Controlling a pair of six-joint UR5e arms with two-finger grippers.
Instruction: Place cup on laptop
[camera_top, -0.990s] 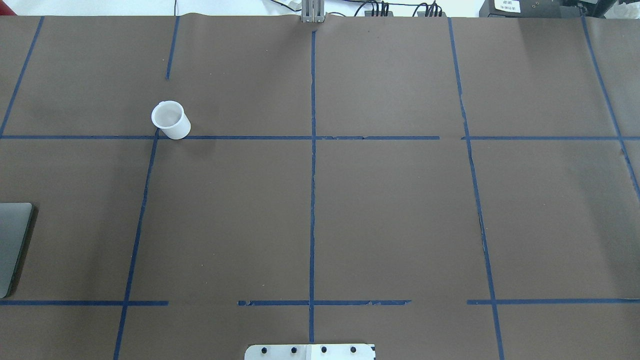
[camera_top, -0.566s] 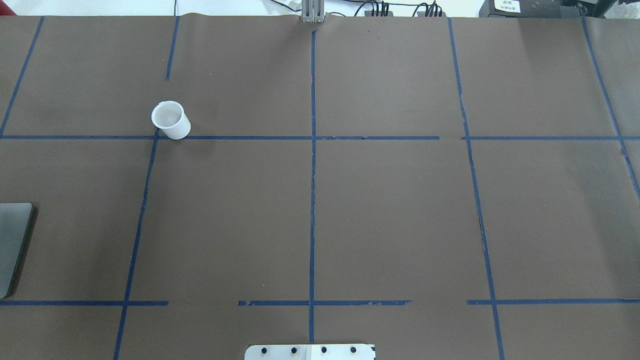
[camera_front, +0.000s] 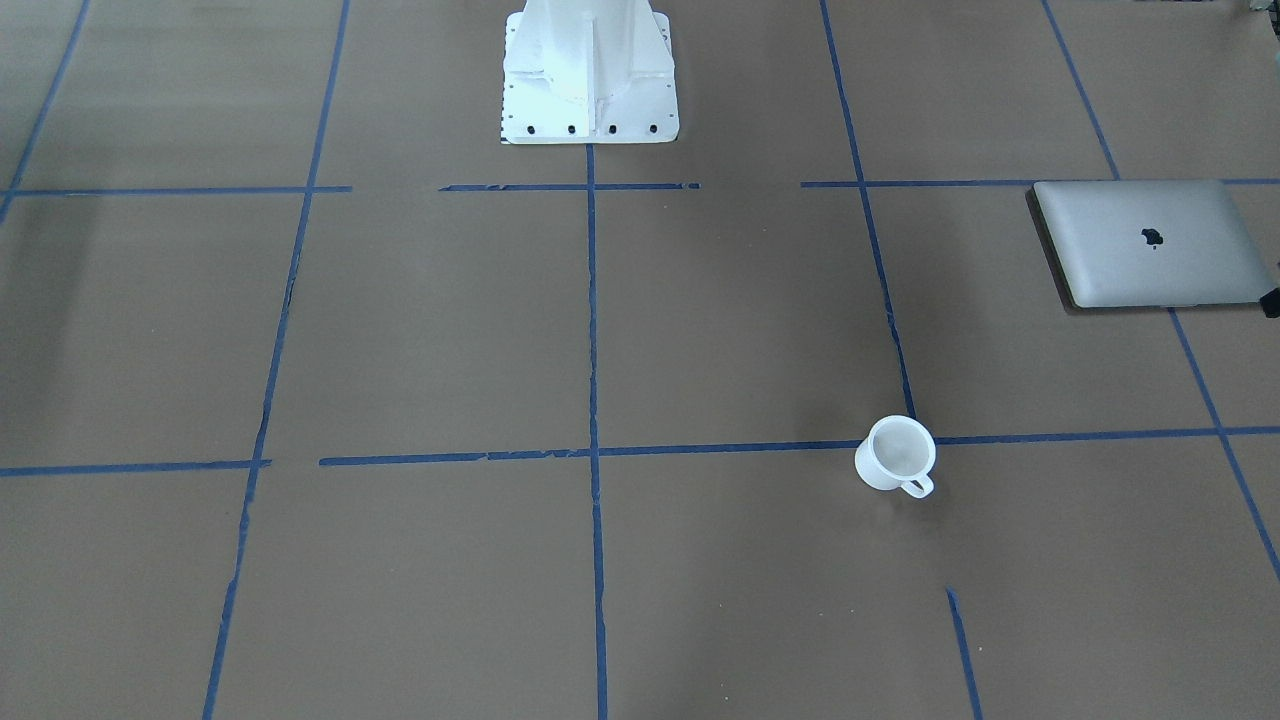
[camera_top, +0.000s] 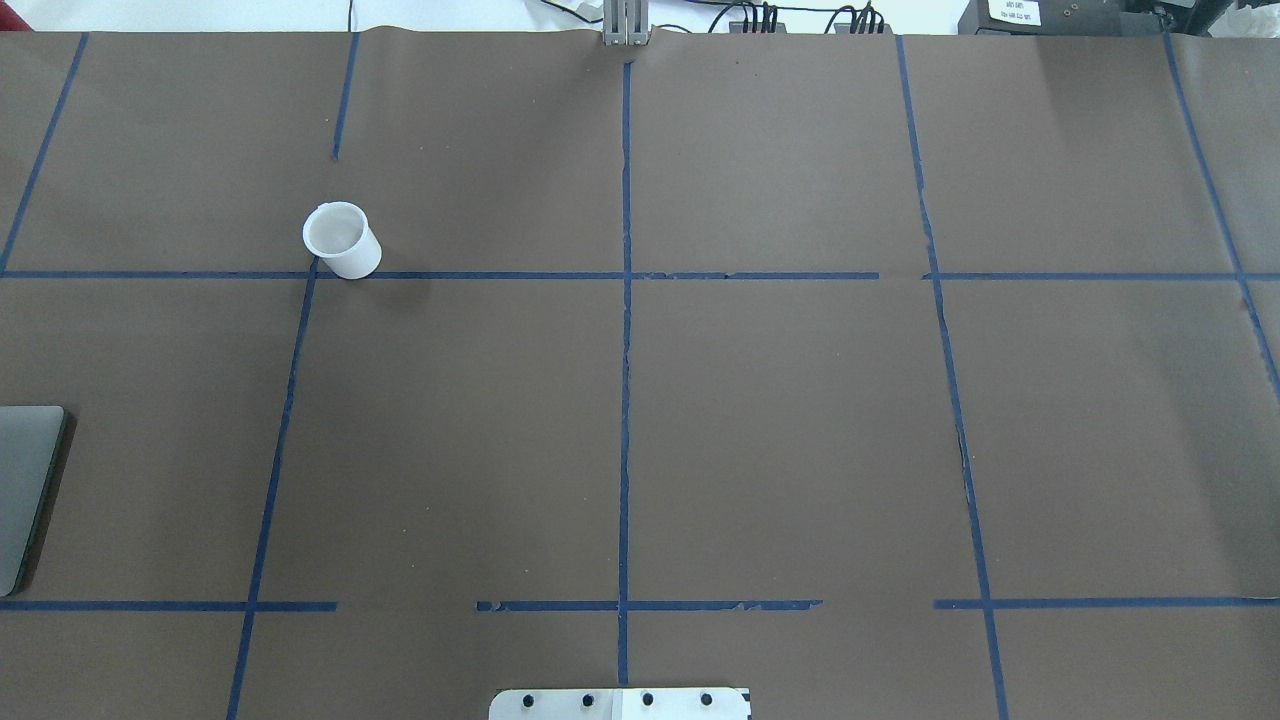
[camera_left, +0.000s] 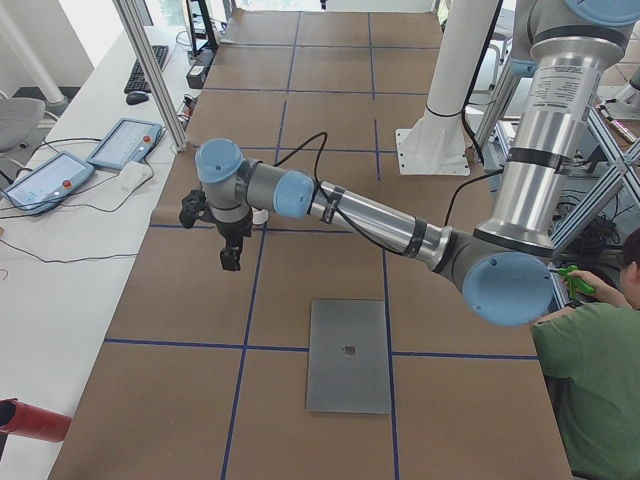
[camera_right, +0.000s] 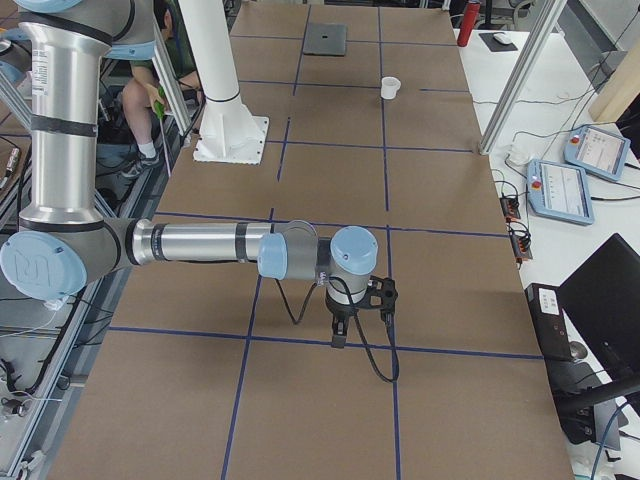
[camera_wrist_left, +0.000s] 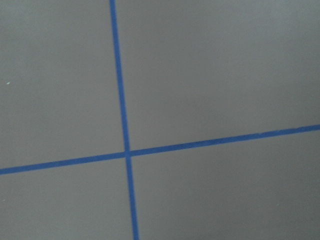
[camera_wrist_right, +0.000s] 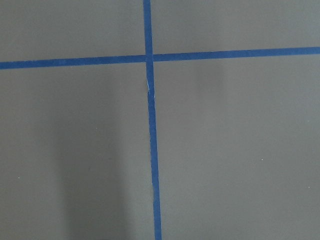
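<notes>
The small white cup (camera_front: 893, 452) stands upright on the brown table with its handle toward the operators' side; it also shows in the overhead view (camera_top: 342, 240) and far off in the right side view (camera_right: 390, 87). The closed silver-grey laptop (camera_front: 1150, 245) lies flat at the table's left end (camera_top: 20, 490) (camera_left: 348, 355), well apart from the cup. My left gripper (camera_left: 231, 258) hangs above the table well away from the cup. My right gripper (camera_right: 338, 340) hangs over the table's right end. The right one is open; whether the left one is open or shut cannot be told. Both wrist views show only tape lines.
The white robot pedestal (camera_front: 588, 70) stands at the table's middle rear edge. Teach pendants (camera_left: 125, 143) (camera_right: 560, 190) lie on side benches. Metal frame posts (camera_left: 150, 70) stand at the far edge. A person in green (camera_left: 590, 390) sits behind the robot.
</notes>
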